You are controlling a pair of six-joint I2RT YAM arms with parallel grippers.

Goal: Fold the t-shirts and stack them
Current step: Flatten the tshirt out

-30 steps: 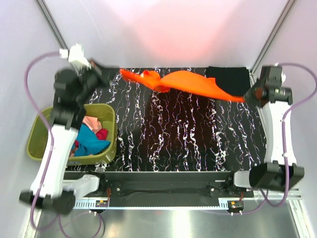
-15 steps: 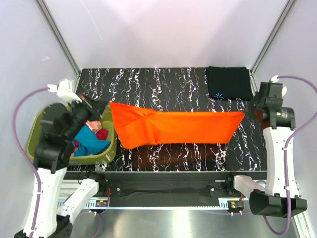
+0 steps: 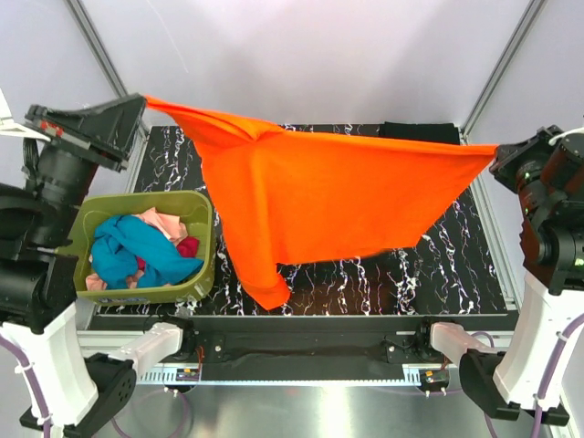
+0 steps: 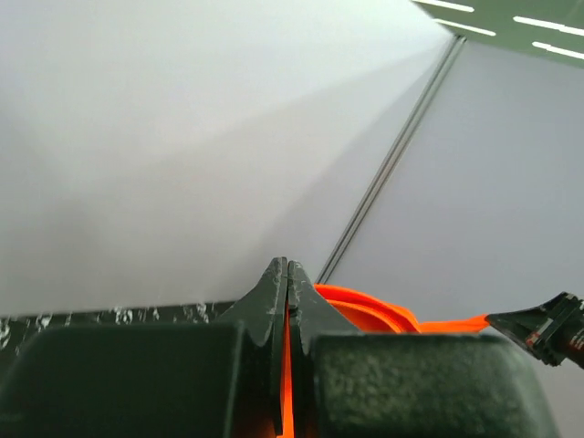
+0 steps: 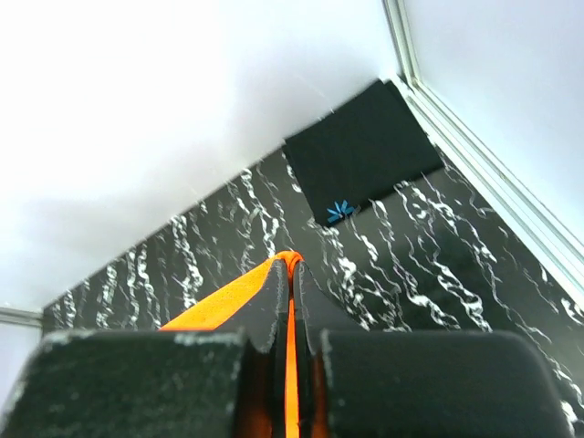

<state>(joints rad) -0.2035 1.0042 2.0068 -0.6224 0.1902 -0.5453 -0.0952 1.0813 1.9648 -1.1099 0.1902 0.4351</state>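
Left end effector (image 3: 143, 97) and right end effector (image 3: 495, 151) each pinch 1 top corner of the orange t-shirt (image 3: 319, 196), which hangs stretched left-to-right between them above the bench (image 3: 447, 265), its loose lower edge drooping near-left.

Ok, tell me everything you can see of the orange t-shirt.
The orange t-shirt is plain, bright, soft cloth, lifted above the table and stretched wide. The left gripper and the right gripper, both shut, each pinch an upper corner. It hangs like a sheet, wrinkled at the left, one tip drooping lowest at the near left.
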